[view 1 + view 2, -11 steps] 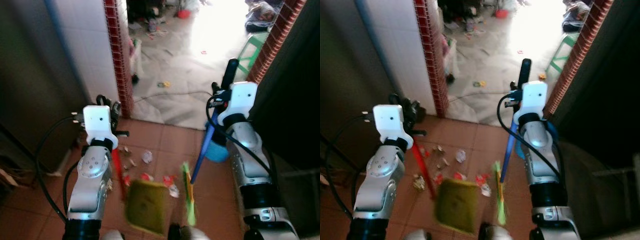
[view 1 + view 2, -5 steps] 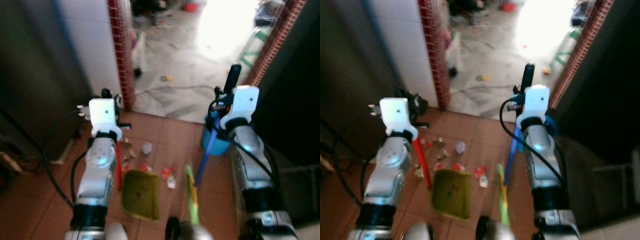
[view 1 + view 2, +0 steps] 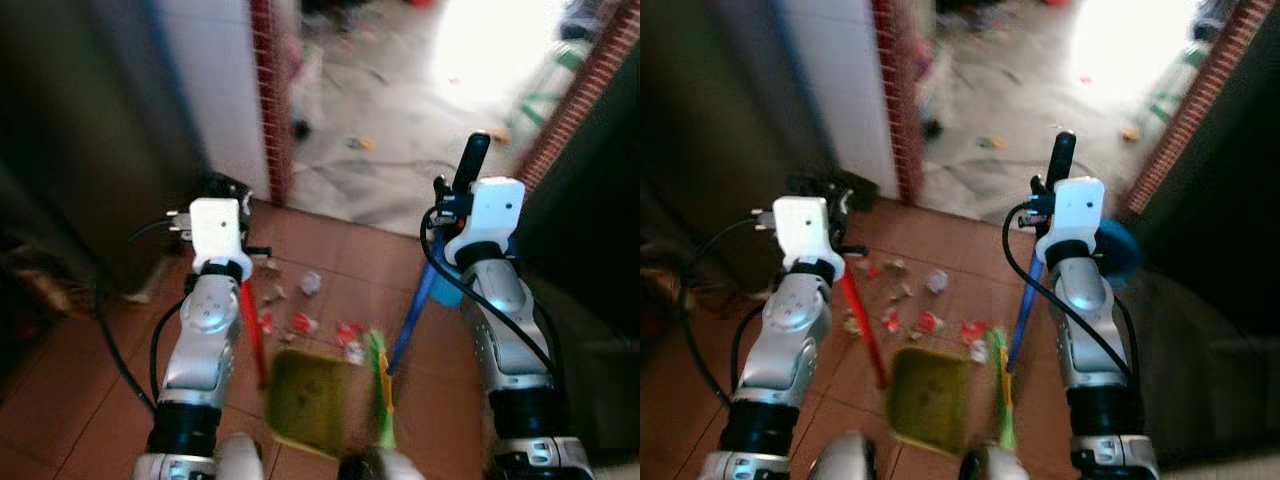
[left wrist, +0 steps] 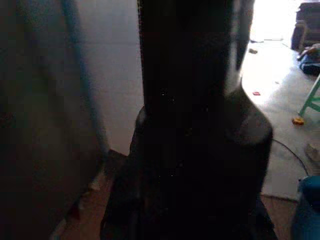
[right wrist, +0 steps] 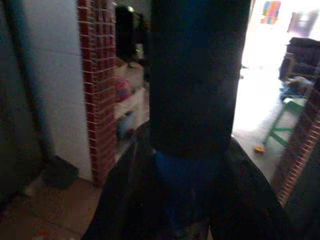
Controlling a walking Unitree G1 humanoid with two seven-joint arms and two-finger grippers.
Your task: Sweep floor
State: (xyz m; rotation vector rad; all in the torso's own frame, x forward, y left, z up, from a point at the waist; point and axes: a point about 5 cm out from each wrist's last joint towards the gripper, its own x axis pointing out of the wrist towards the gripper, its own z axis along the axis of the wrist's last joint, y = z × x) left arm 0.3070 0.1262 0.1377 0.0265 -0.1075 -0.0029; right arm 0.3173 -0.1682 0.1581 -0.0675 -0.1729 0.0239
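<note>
My left gripper point(image 3: 228, 190) is shut on the red handle point(image 3: 251, 328) of a dustpan, whose olive-green pan point(image 3: 311, 401) rests on the terracotta tiles between my arms. The right gripper point(image 3: 447, 197) is shut on a broom's blue handle point(image 3: 412, 312), just below its black top grip point(image 3: 472, 160). The broom's green bristles point(image 3: 380, 388) touch the floor beside the pan's right edge. Scraps of litter point(image 3: 305, 322), red and white, lie on the tiles just beyond the pan. In the wrist views each handle point(image 4: 190, 100) point(image 5: 197, 75) stands dark between the fingers.
A red brick pillar point(image 3: 270, 100) with a white tiled wall stands ahead on the left. Beyond the doorway lies a grey floor point(image 3: 400, 130) with more litter and a cable. A blue bucket point(image 3: 452, 288) sits by my right arm, a green stool point(image 3: 540, 90) farther back.
The whole picture has shifted and blurred, so the camera has moved. Both grippers keep hold of their handles, and the pan and bristles stay close together on the tiles.
</note>
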